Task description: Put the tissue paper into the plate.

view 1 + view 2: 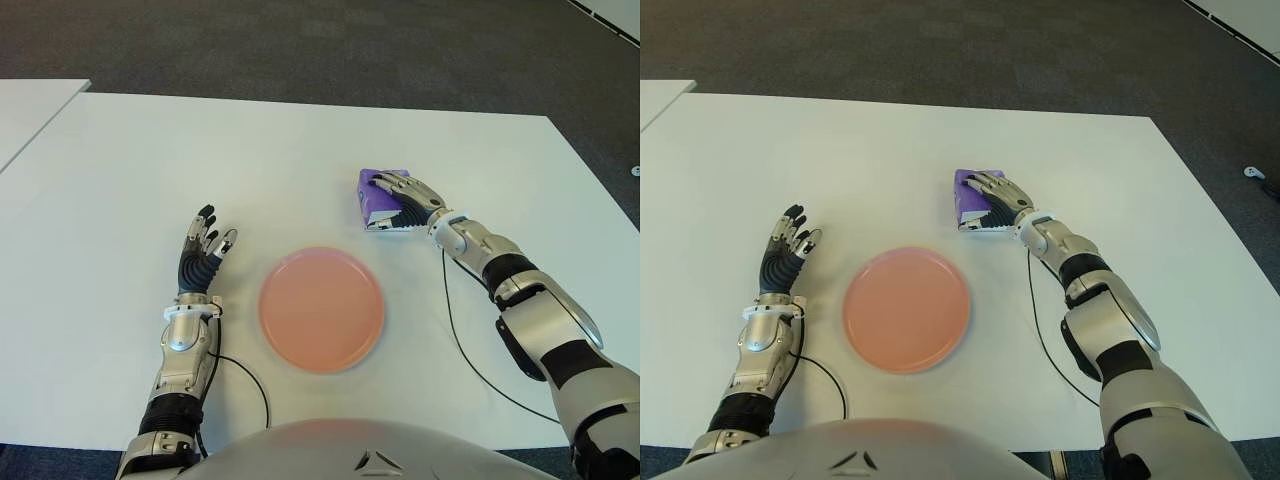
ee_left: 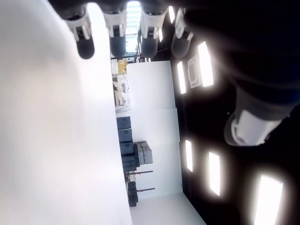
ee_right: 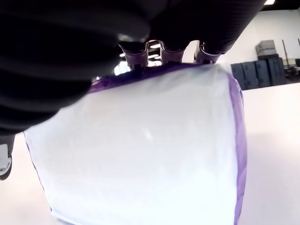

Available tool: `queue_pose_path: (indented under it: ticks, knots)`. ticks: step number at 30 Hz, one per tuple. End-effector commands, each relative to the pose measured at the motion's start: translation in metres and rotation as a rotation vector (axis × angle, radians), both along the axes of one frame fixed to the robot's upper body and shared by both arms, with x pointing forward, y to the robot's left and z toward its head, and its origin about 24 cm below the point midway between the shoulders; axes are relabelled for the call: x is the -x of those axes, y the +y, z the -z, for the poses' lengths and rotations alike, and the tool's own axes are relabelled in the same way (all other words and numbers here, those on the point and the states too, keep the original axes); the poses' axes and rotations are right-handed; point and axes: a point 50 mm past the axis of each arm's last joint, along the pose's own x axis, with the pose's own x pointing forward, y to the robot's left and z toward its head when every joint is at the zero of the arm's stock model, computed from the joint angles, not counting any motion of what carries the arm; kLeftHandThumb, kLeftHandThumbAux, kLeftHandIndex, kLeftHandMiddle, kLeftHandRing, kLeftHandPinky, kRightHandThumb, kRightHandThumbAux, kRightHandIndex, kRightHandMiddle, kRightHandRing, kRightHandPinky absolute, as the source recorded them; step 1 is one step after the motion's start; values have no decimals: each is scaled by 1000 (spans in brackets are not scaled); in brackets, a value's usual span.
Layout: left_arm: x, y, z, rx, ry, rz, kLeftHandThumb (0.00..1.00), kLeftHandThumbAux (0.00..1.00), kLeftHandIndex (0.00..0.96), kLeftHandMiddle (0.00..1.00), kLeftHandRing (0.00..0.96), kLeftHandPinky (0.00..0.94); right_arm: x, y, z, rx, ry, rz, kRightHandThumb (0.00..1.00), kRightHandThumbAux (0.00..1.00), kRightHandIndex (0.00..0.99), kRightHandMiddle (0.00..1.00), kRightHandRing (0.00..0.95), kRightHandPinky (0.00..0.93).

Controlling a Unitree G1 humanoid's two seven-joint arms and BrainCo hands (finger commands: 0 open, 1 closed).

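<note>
right hand – gripping tissue pack | left hand – open, left of plate

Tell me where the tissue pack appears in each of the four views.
Left eye view: tissue pack right of centre, under the right hand.
Right eye view: near the centre, beyond the plate's right edge.
Left wrist view: not in it.
Right wrist view: fills most of the picture, fingers over its far edge.
Shared landmark: the pink plate in both eye views.
</note>
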Motion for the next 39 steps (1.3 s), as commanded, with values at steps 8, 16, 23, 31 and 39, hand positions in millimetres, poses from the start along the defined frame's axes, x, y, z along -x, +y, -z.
queue_pose_path:
  ticks: [8, 16, 23, 31, 39]
  knots:
    - [14, 3, 20, 30, 104, -21, 0, 525, 0, 0, 0, 0, 43, -31, 45, 110, 187, -39, 155, 408, 0, 0, 0, 0]
    - [13, 4, 20, 23, 106, -21, 0, 521, 0, 0, 0, 0, 57, -44, 46, 94, 211, -71, 145, 402, 0, 0, 0, 0]
    - [12, 5, 20, 15, 103, -21, 0, 518, 0, 0, 0, 0, 62, -45, 45, 84, 221, -83, 144, 399, 0, 0, 0, 0]
    - [11, 6, 20, 12, 103, -15, 0, 516, 0, 0, 0, 0, 61, -44, 44, 84, 223, -80, 144, 398, 0, 0, 0, 0]
    - [9, 7, 21, 18, 106, -12, 0, 512, 0, 0, 0, 0, 61, -42, 42, 105, 235, -102, 155, 419, 0, 0, 0, 0]
